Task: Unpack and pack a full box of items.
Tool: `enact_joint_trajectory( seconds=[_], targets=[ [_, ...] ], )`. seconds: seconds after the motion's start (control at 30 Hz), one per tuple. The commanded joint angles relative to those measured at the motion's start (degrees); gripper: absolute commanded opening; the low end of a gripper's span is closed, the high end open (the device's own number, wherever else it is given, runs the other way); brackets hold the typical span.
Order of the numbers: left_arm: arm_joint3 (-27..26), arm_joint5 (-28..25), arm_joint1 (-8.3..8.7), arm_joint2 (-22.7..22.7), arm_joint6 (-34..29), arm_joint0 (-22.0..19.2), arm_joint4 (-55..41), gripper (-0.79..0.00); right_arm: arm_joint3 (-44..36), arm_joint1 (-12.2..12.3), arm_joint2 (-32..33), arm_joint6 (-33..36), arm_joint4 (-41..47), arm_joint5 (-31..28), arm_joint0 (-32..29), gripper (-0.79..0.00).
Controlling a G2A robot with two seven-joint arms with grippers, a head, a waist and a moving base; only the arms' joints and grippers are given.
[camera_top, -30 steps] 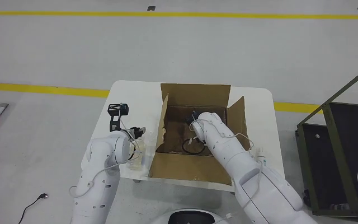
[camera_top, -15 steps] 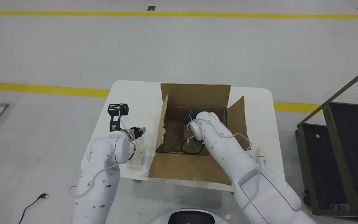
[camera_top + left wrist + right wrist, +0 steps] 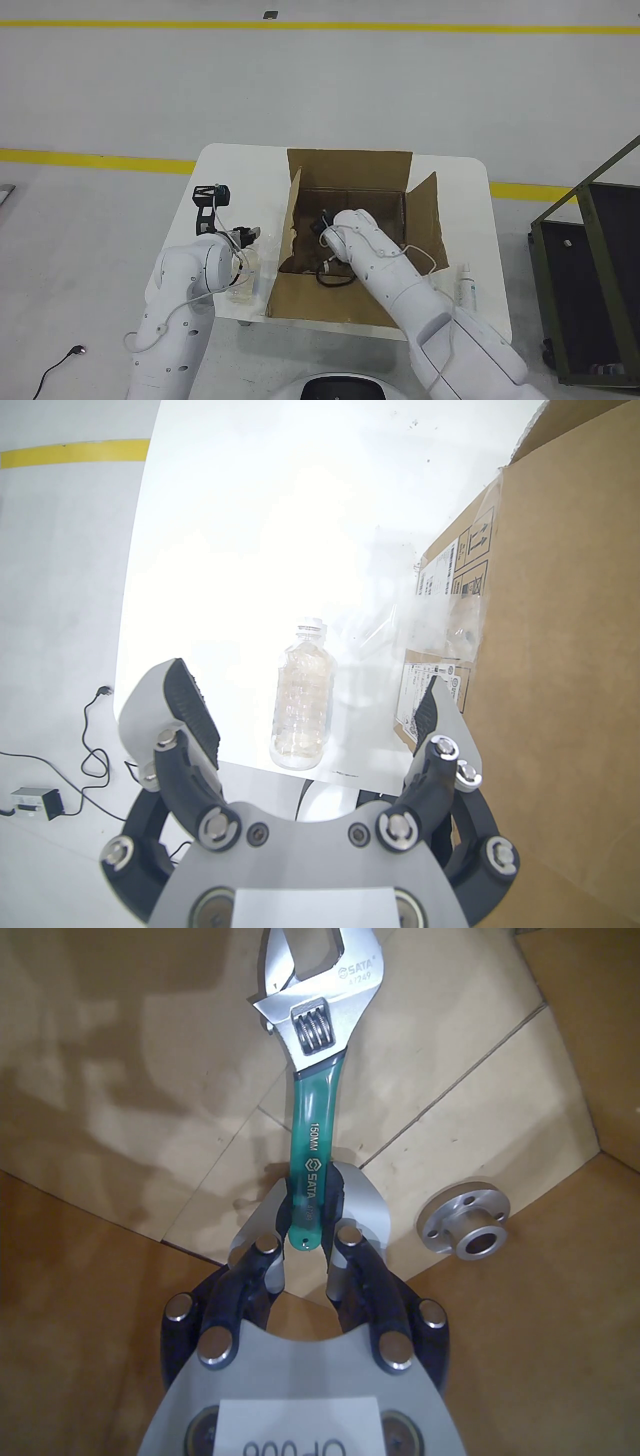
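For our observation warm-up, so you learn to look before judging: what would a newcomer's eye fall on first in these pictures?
The green-handled adjustable wrench, clamped at its handle end by the right gripper inside the cardboard box, with a metal flange lying on the box floor nearby. Next, the clear bottle lying on the white table beside the box, in front of the open left gripper.

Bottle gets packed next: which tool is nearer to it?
Left. The left tool is open close by the bottle, outside the box; the right tool is inside the box, shut on a wrench.
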Motion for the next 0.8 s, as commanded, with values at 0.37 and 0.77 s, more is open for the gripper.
enact_joint_trajectory(
  seconds=[0.37,0.77],
  targets=[
    [0.0,0.0,0.0,0.0,0.0,0.0,0.0,0.0,0.5,0.4,0.3,-0.1,-0.4,-0.2,1.7,-0.397],
    [0.0,0.0,0.0,0.0,0.0,0.0,0.0,0.0,2.3,-0.1,0.2,-3.5,0.7,-1.9,2.1,-0.486]
  ],
)
